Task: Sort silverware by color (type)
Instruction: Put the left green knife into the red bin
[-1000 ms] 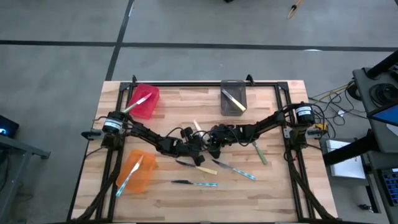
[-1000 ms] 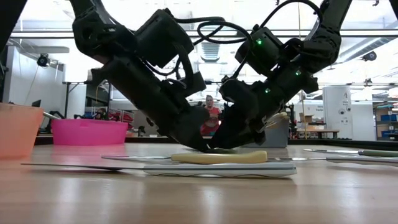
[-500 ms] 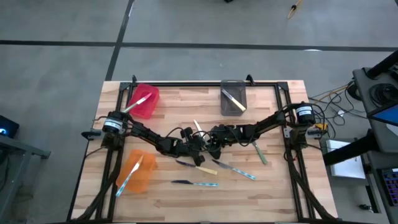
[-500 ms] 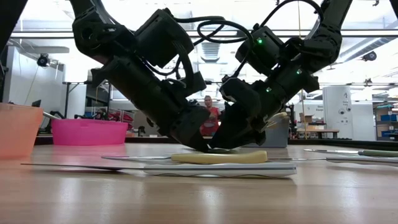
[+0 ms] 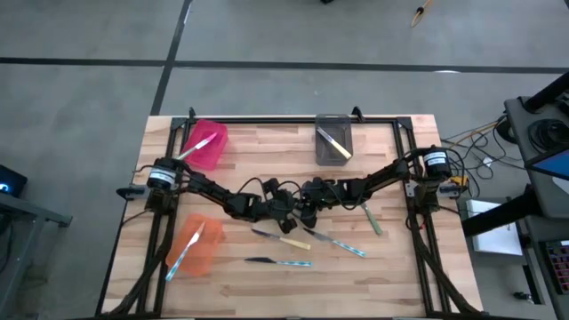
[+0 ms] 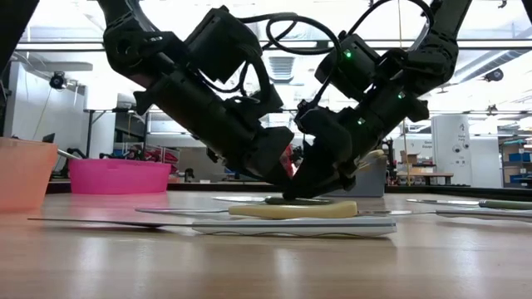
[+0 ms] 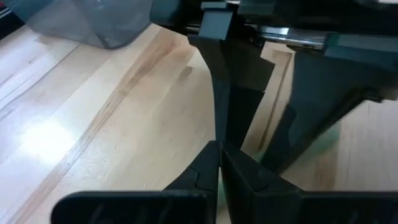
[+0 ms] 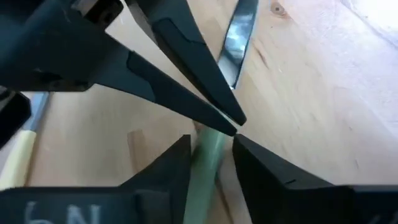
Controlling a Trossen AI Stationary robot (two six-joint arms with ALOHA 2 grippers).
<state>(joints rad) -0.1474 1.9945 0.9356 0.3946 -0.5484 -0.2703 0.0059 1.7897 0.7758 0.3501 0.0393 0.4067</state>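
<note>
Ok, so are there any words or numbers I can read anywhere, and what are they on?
"N": a pale letter on the body of the right gripper, cut off by the picture's edge. The marks beside it cannot be read.
Room beyond the table: anything written there is too small to read.
Pink bin: no writing shows.

Both arms reach inward and meet low over the desk's (image 5: 267, 142) middle. The left gripper (image 7: 219, 163) is pinched shut; the right gripper's (image 8: 210, 152) fingers stand slightly apart.
</note>
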